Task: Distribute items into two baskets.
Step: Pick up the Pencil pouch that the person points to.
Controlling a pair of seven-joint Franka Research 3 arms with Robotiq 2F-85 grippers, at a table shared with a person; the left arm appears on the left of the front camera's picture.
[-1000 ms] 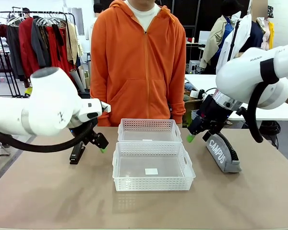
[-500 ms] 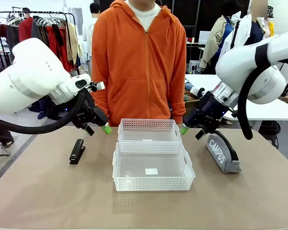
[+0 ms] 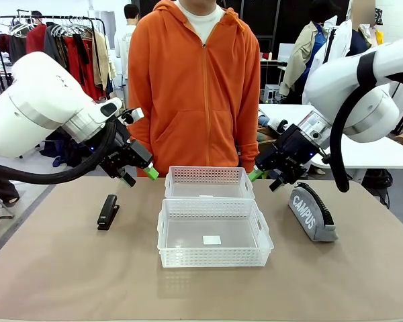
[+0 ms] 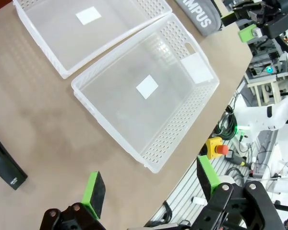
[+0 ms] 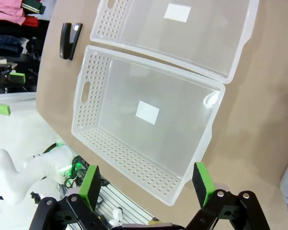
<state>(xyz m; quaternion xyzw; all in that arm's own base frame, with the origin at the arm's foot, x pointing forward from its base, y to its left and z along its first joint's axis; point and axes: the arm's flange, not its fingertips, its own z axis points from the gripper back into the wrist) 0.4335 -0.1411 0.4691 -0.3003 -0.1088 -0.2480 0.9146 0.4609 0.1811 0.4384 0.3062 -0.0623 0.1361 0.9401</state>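
The black stapler (image 3: 108, 212) lies on the table to the left of the two baskets, and the grey "CAMPUS" pencil case (image 3: 311, 212) lies to their right. The far basket (image 3: 208, 176) and the near basket (image 3: 215, 255) stand end to end mid-table with only white labels inside. My left gripper (image 3: 140, 176) hangs open above the table, left of the far basket's corner. My right gripper (image 3: 265, 180) hangs open off its right corner, above the pencil case's far end. Each wrist view looks down between open green pads (image 4: 93, 194) (image 5: 201, 182) onto both baskets (image 4: 182, 120) (image 5: 93, 91).
A person in an orange hoodie (image 3: 195, 94) stands at the far edge behind the baskets, hands out of sight. The stapler (image 5: 69, 38) and pencil case (image 4: 199, 17) each have bare tabletop around them. A clothes rack stands back left and a white table back right.
My left gripper has risen from beside the stapler and swung right toward the far basket. My right gripper has moved slightly left. Both stay open; nothing else moved.
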